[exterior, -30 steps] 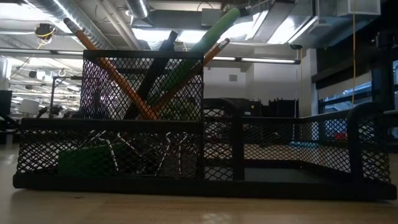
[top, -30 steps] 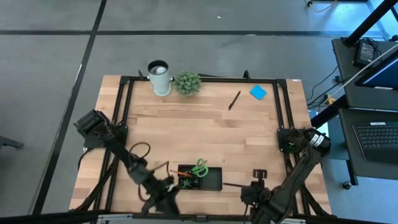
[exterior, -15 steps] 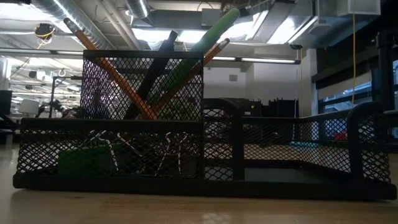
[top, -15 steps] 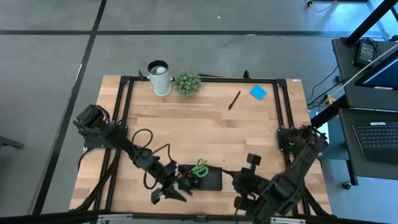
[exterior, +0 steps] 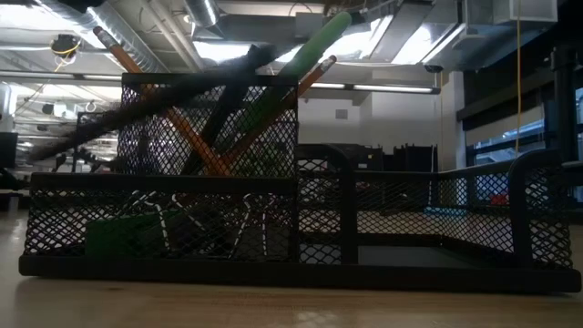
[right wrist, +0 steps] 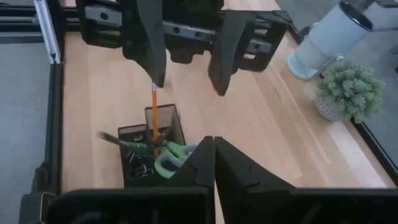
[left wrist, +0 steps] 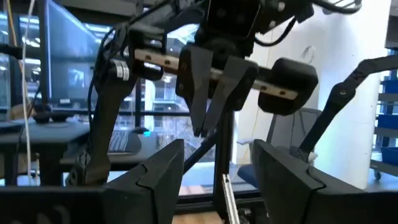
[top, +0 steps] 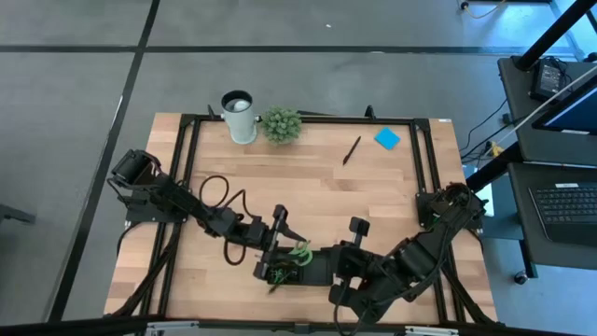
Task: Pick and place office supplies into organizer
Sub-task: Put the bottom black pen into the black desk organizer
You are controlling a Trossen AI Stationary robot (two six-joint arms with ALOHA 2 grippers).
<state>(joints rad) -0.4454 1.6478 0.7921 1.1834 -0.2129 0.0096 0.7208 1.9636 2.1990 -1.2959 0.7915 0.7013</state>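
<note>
The black mesh organizer stands near the table's front edge. Its tall cup holds orange pencils and green-handled scissors, which lean on its rim. My right gripper hangs just right of the organizer, shut on nothing. My left gripper stands open just beyond the organizer's far left corner with nothing between its fingers. A black pen and a blue sticky-note pad lie flat at the far right. My right gripper has nothing between its two shut fingertips. The fingers come from above, slanting down. Another black pen is loose below them and shows as a slanted blur across the cup's top. Whether its lower end touches the organizer I cannot tell.
A white cylindrical cup and a small green potted plant stand at the far edge, left of centre. A black frame rail runs around the tabletop. Bare wood lies between the organizer and the far items.
My right gripper has risen and gone toward the table's left, over the organizer. The pen has tipped from lying level to slanting loose over the organizer. My left gripper has gone from the organizer's near left corner toward the far edge and has rolled about its own axis.
</note>
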